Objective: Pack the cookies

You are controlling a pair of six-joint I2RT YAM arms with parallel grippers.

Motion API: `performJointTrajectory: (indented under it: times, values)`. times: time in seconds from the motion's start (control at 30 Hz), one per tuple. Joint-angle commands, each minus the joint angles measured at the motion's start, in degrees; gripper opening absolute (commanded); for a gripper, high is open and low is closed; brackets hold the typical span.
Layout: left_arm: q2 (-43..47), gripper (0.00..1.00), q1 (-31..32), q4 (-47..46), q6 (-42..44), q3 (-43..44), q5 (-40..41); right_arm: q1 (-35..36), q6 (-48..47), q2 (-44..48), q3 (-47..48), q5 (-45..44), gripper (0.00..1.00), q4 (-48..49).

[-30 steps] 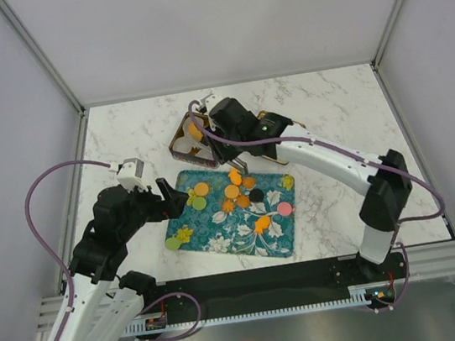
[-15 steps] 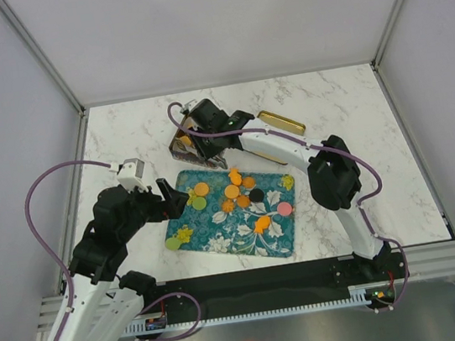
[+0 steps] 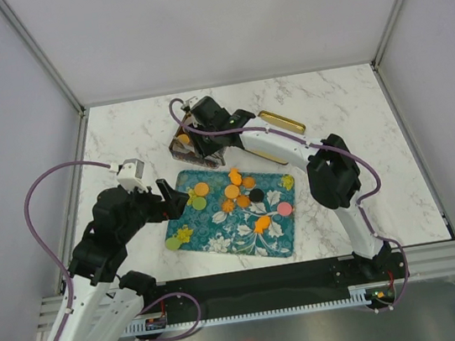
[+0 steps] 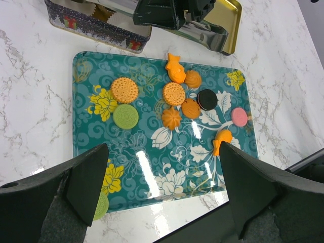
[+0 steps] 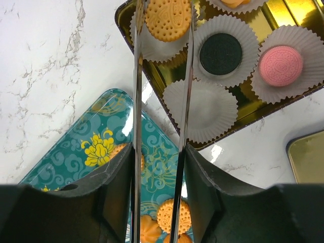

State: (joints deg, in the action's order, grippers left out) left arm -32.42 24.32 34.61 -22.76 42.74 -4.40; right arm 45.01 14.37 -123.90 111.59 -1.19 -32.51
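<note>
Several cookies [image 3: 232,191], mostly orange with black, pink and green ones, lie on a teal flowered tray [image 3: 237,239]; the left wrist view shows them [image 4: 173,93] too. My right gripper [image 5: 159,152] holds metal tongs [image 5: 137,76] over the open tin [image 3: 180,147]. The tong tips flank an orange cookie [image 5: 168,19] lying in a white paper cup. A black cookie [image 5: 220,53] and a pink one [image 5: 281,66] sit in other cups; one cup [image 5: 200,109] is empty. My left gripper [image 4: 162,202] is open and empty above the tray's near left edge.
The gold tin lid [image 3: 282,122] lies on the marble right of the tin, under the right arm. A green cookie [image 3: 173,242] sits at the tray's left corner. Frame posts and walls border the table.
My right gripper has moved down and a little left over the tin, and the tongs now stand round an orange cookie in a cup. The left arm has not moved.
</note>
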Motion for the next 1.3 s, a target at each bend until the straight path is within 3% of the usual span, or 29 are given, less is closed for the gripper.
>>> performJointTrajectory:
  times: [0.0, 0.3, 0.47, 0.73, 1.0, 1.27]
  values:
    - [0.4, 0.98, 0.5, -1.2, 1.8, 0.0, 1.2, -0.2, 0.7, -0.6, 1.6, 1.1, 0.5, 3.2]
    - [0.7, 0.98, 0.7, -1.1, 1.7, -0.1, 1.4, -0.2, 0.7, -0.6, 1.6, 1.1, 0.58, 3.2]
    - [0.6, 0.98, 0.8, -1.0, 1.8, 0.0, 1.6, -0.3, 0.7, 0.4, 1.5, 1.1, 0.58, 3.2]
    - [1.0, 0.98, 0.9, -1.0, 1.7, 0.0, 1.9, -0.2, 1.4, 9.9, -2.1, 1.0, 0.54, 1.7]
    - [1.0, 0.98, 1.0, -1.0, 1.6, 0.0, 1.9, 4.0, 1.5, 27.5, -22.7, -3.4, 0.54, 2.1]
    - [1.0, 0.98, 1.1, -1.0, 1.6, 0.0, 1.8, 10.7, 4.5, 36.9, -39.5, -5.0, 0.54, 2.5]
